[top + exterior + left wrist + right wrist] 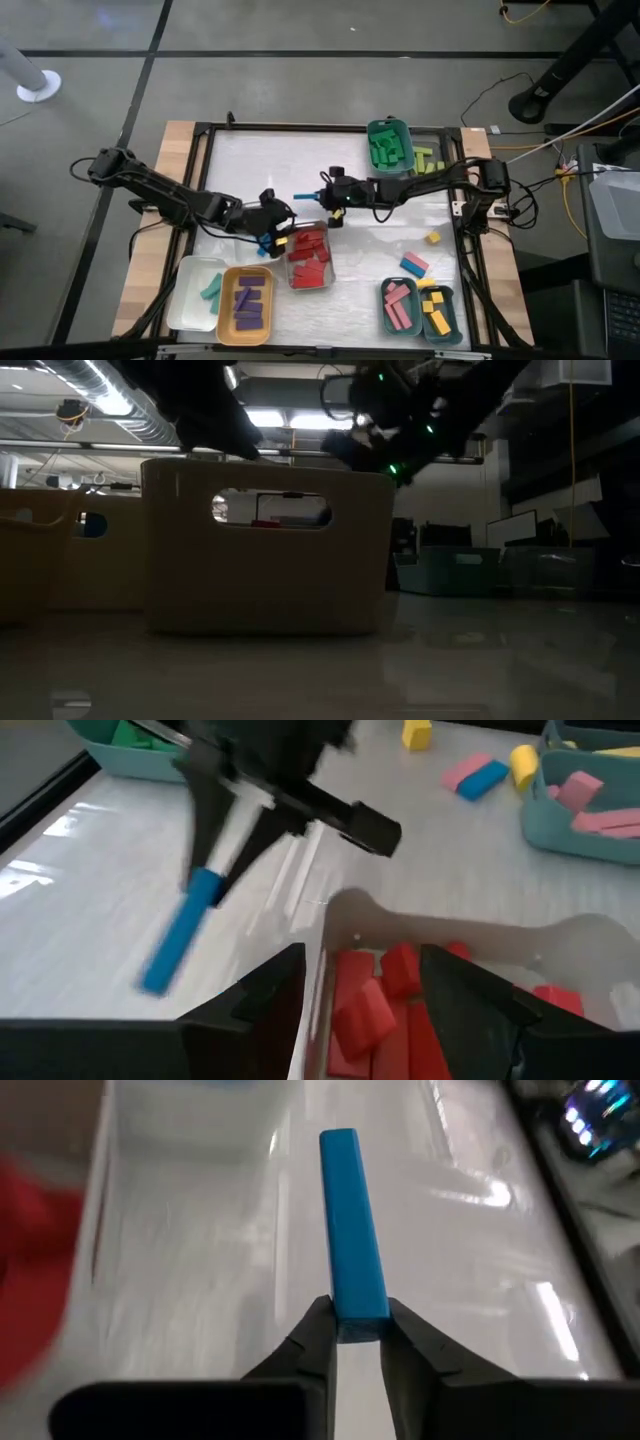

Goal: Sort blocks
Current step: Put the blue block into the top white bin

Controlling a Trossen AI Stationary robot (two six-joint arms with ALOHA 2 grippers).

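Note:
My right gripper [318, 197] is over the middle of the table, shut on a blue block [301, 194], which also shows in the left wrist view [180, 935]. My left gripper [272, 228] is open at the left far corner of the clear tray [325, 283] of red blocks [308, 255]. Its fingers [270, 990] are well above the tray's wall [318, 970], not touching it. Loose on the table's right part lie a yellow block [432, 238] and a pink and a blue block [414, 264]. My right gripper pinches the blue block by one end [358, 1318] between its two fingertips [318, 1330]. The block sticks out beyond them, along the fingers, toward the table's left. It is lifted clear of the table and tilts down at its free end [155, 982].
Along the near edge stand a white tray [185, 300] with teal blocks, an orange tray [228, 310] with purple blocks, and teal trays with pink [398, 305] and yellow [437, 312] blocks. At the far edge a green tray [388, 145] holds green blocks, with lime blocks [428, 160] beside it.

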